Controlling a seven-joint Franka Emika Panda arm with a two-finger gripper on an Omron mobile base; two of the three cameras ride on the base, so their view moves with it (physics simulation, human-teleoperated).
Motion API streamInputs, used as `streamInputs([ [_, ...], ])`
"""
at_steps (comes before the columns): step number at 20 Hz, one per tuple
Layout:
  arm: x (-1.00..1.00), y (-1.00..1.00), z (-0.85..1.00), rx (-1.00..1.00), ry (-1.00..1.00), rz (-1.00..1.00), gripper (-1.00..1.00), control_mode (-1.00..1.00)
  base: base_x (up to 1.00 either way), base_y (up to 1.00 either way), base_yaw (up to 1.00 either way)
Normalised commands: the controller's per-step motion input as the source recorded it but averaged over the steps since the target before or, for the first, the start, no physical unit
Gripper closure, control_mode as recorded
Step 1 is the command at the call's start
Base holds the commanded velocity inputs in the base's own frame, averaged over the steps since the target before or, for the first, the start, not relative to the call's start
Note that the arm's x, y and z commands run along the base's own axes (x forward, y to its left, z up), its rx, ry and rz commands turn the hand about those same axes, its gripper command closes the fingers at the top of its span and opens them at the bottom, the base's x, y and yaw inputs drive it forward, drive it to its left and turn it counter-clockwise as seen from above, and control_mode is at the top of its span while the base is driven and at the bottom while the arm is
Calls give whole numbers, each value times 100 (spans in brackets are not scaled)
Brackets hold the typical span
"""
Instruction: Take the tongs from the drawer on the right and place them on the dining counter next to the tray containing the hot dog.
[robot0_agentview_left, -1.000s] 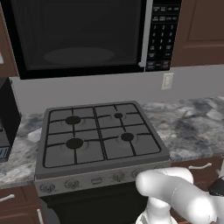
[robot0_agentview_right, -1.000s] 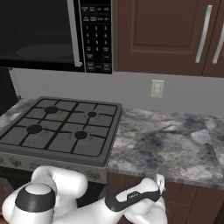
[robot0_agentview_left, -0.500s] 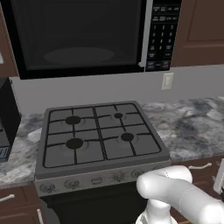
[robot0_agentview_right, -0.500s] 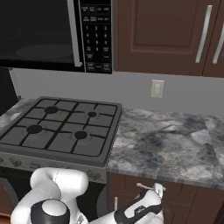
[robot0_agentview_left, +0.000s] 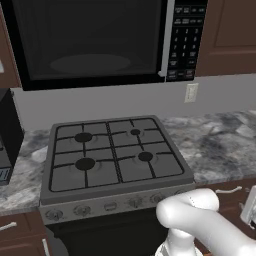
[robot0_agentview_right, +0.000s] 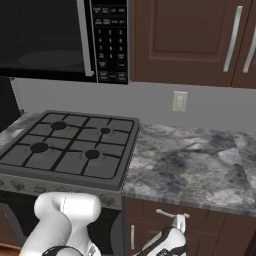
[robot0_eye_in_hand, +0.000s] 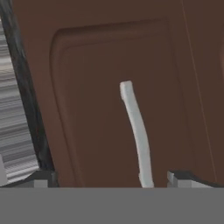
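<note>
Jaws wide, still short of drawer handle

arm: the white Franka arm with dark joints bends low, its rounded elbow at about 5 o'clock in the left base view, its forearm running off toward 4 o'clock
elbow, right base view: white rounded link at about 7 o'clock
hand: white with dark trim, low at 6 o'clock in the right base view
gripper: the two-finger gripper has jaws spread wide, nothing between them
fingertips: small dark tips at 7 and 5 o'clock in the hand view
</note>
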Motion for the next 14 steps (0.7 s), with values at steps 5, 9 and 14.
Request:
streamInputs([
  [5, 11, 0, -9, 0, -10, 0, -100, -100, 0, 0, 0],
  [9, 16, 0, -3, 0, -6, 0, -100, -100, 0, 0, 0],
  [14, 21, 0, 0, 0, -1, 0, -100, -100, 0, 0, 0],
])
